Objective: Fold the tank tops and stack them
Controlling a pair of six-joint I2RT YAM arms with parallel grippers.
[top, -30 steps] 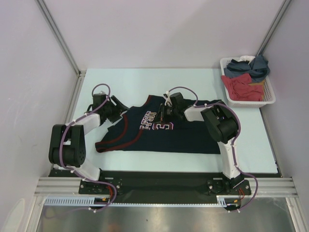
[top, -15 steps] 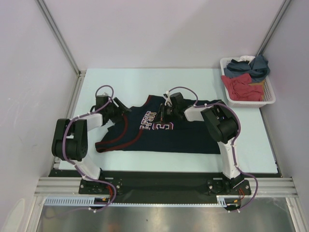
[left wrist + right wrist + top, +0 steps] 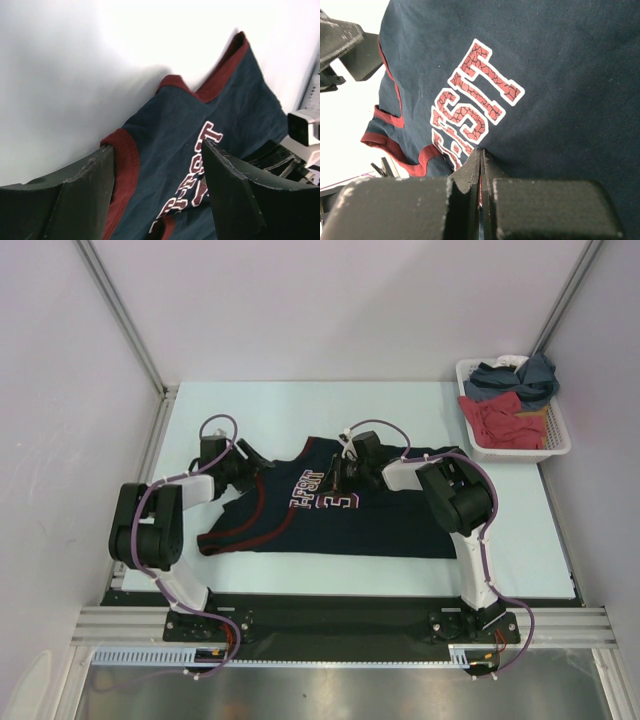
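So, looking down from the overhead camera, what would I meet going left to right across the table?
Left arm's dark elbow → navy tank top → white basket. The left pincer and right pincer lie over the top, so I leave them out.

A pale mint worktop (image 3: 300, 405) is closed in by plain lilac wall panels (image 3: 350, 300) at the back and both sides, with a silver metal rail (image 3: 340, 625) along its near edge. At its far right corner sits a white slotted basket (image 3: 557, 448). A crumpled red garment (image 3: 500, 420) is heaped in its near half, and a scrap of white cloth (image 3: 513, 361) shows at its far rim.
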